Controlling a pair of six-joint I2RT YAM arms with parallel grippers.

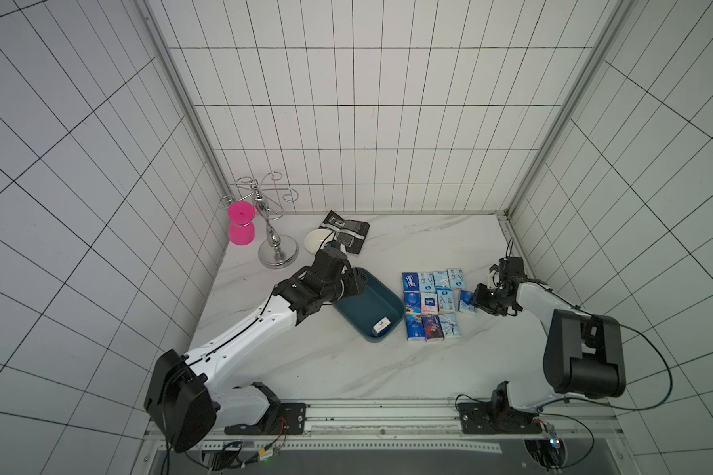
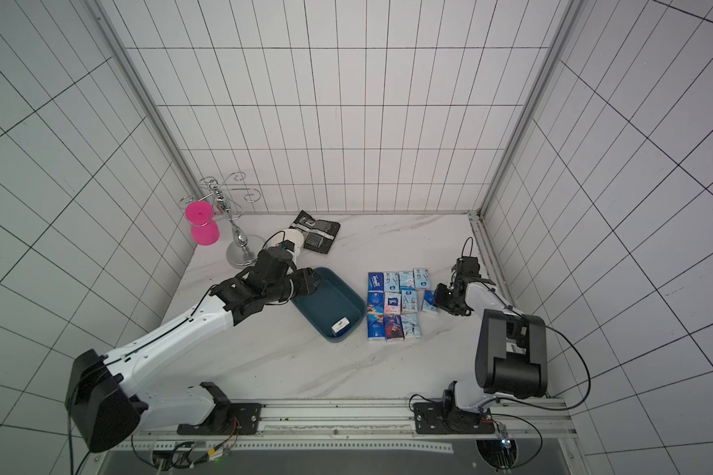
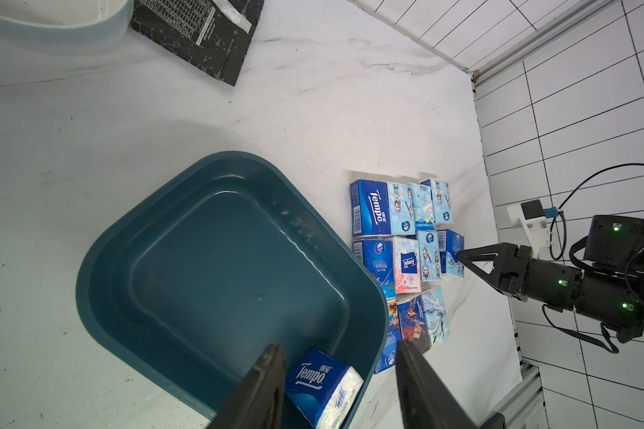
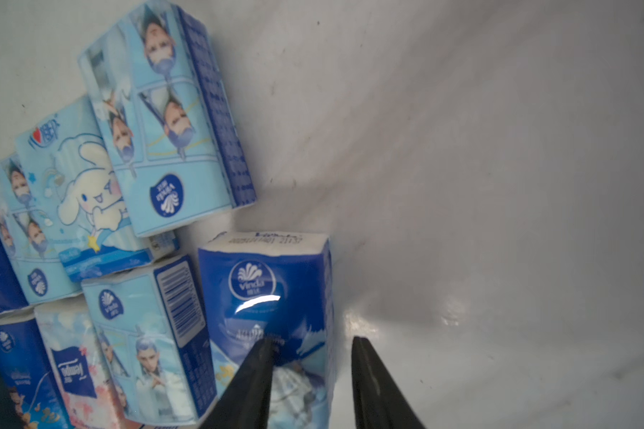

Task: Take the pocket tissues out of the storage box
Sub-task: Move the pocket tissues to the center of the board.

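The teal storage box (image 1: 371, 300) (image 2: 330, 300) (image 3: 220, 260) lies at mid-table. One blue and white packet of pocket tissues (image 1: 381, 325) (image 2: 341, 326) (image 3: 324, 382) rests in its near corner. Several more pocket tissues (image 1: 431, 304) (image 2: 394, 304) (image 3: 406, 260) (image 4: 127, 223) lie in rows on the table right of the box. My left gripper (image 1: 357, 283) (image 2: 315, 281) (image 3: 339, 345) hovers open over the box's far end, holding nothing. My right gripper (image 1: 476, 302) (image 2: 437, 302) (image 4: 311, 340) is open at the rightmost packet (image 3: 450, 252) (image 4: 268, 289). That packet lies on the table, its edge between the jaws.
A white bowl (image 1: 318, 240), a black-and-silver pouch (image 1: 346, 232), a chrome stand (image 1: 274, 242) and a pink cup (image 1: 241, 224) are at the back left. Tiled walls close in the table, with a metal rail (image 1: 515, 246) near the right arm.
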